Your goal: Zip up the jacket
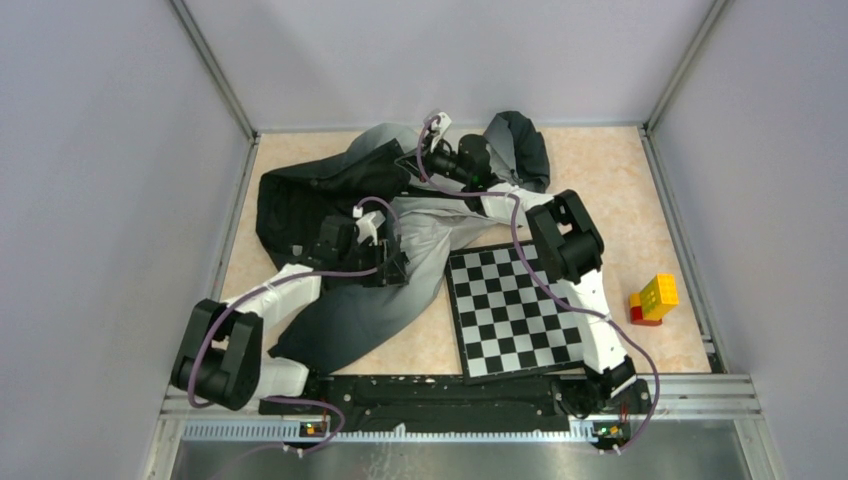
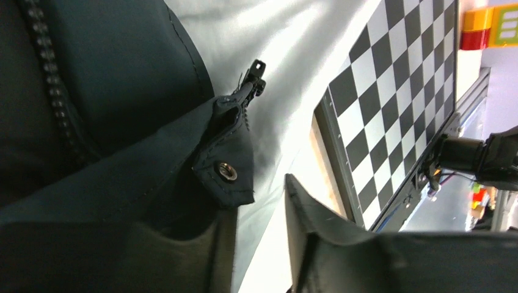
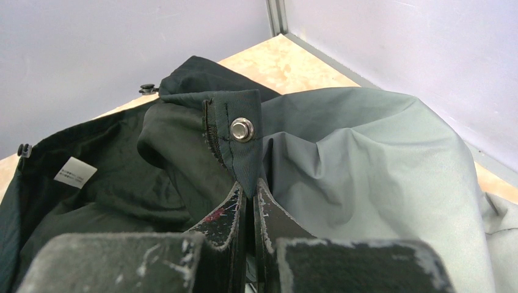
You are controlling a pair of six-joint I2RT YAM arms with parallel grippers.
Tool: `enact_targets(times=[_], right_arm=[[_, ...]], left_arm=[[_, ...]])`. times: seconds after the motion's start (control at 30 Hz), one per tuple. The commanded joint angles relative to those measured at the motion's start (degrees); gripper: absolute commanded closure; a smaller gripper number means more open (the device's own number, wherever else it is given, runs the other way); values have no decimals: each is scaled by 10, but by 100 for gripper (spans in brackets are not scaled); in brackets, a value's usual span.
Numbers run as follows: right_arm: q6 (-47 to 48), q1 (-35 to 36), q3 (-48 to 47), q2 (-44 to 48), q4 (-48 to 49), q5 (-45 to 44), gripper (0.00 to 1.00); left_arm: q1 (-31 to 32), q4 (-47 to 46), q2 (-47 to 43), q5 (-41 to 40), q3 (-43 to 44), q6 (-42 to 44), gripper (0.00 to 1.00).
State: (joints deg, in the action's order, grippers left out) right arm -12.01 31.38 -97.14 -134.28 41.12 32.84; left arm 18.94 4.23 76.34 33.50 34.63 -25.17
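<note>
The left arm bends low over the jacket [image 1: 345, 315], its gripper [image 1: 390, 268] seemingly a little parted beside the zipper pull [image 2: 253, 76]. The right arm stretches far back, and its gripper [image 3: 249, 198] pinches a snap-buttoned corner [image 3: 242, 129]. A chessboard [image 1: 510, 310] touches the jacket, which sprawls crumpled and unzipped across the bench [image 1: 600, 170], grey fading to charcoal.

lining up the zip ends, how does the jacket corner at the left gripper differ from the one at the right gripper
Left corner: dull ring snap and a zipper pull; right corner: shiny domed snap, no pull showing. The right gripper pinches the right corner upright; the left corner lies over one finger of the left gripper. Both are dark fabric.
</note>
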Motion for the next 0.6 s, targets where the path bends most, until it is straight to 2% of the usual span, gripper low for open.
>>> enact_targets(times=[0.0, 0.17, 0.27, 0.4, 0.57], right_arm=[[-1, 2, -6, 40, 28, 11, 100], [-3, 2, -4, 41, 28, 13, 100], [-1, 2, -3, 42, 28, 12, 100], [-1, 2, -2, 42, 28, 12, 100], [3, 2, -1, 43, 27, 11, 100]], left_arm=[[2, 69, -51, -21, 51, 38, 54], [3, 142, -82, -11, 112, 77, 41], [3, 163, -102, -24, 139, 97, 39], [3, 145, -100, -52, 153, 119, 37], [5, 218, -55, -51, 188, 190, 33]])
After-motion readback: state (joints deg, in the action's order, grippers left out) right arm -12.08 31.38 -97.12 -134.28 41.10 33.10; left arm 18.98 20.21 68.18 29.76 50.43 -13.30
